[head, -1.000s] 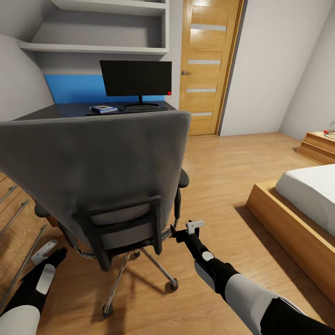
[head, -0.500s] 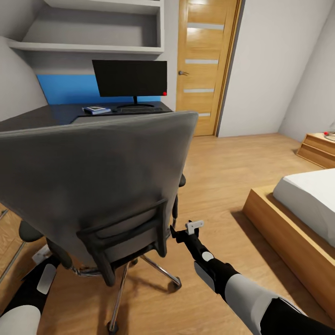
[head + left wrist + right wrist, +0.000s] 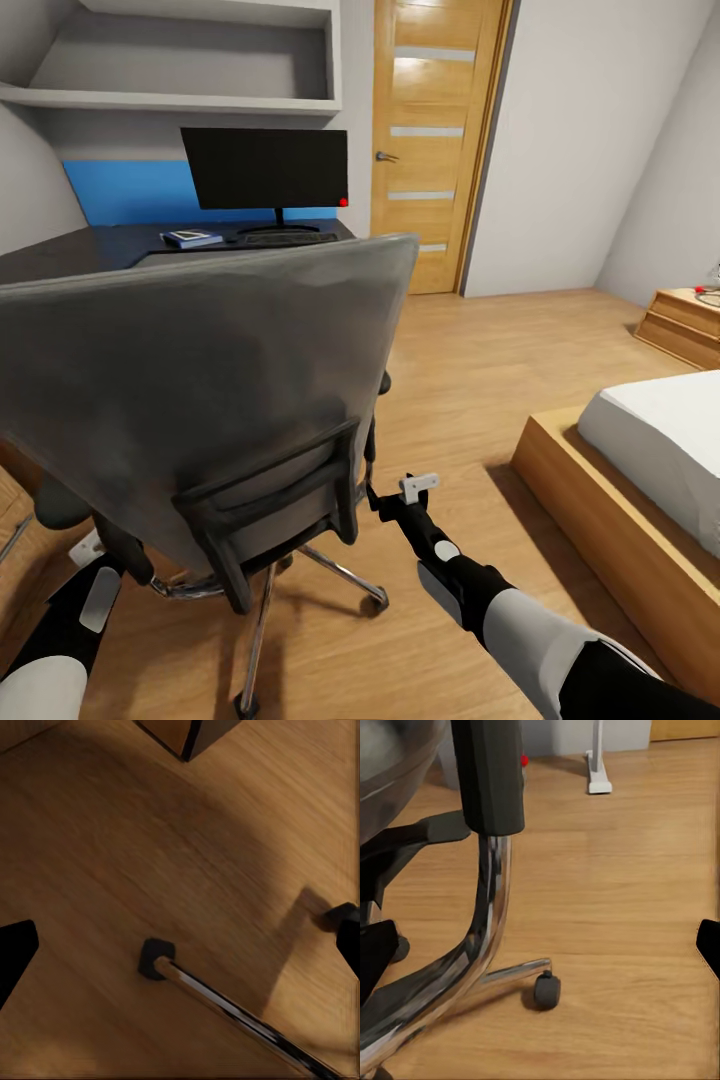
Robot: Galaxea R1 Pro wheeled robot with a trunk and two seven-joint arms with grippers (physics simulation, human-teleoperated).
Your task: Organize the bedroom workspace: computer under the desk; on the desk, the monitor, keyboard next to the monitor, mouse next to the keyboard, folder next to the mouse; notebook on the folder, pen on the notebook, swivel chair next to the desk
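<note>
Swivel chair [image 3: 210, 390]: grey back blocks the near desk [image 3: 80, 245]; monitor [image 3: 265, 170], keyboard [image 3: 285, 238] and blue notebook [image 3: 192, 238] along the desk's far edge. Right gripper [image 3: 400, 492]: jaws wide apart, empty, beside the chair's armrest post. Left gripper [image 3: 88, 548]: low by the chair base, jaws apart, empty; door [image 3: 430, 140] and bed [image 3: 650, 440] around.

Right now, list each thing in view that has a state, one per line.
Swivel chair: upright on the floor, back toward the camera.
Monitor: standing on the desk, screen dark, red light lit.
Door: closed.
Right claw: open, beside the chair's frame.
Left claw: low by the chair base, open or shut unclear.
</note>
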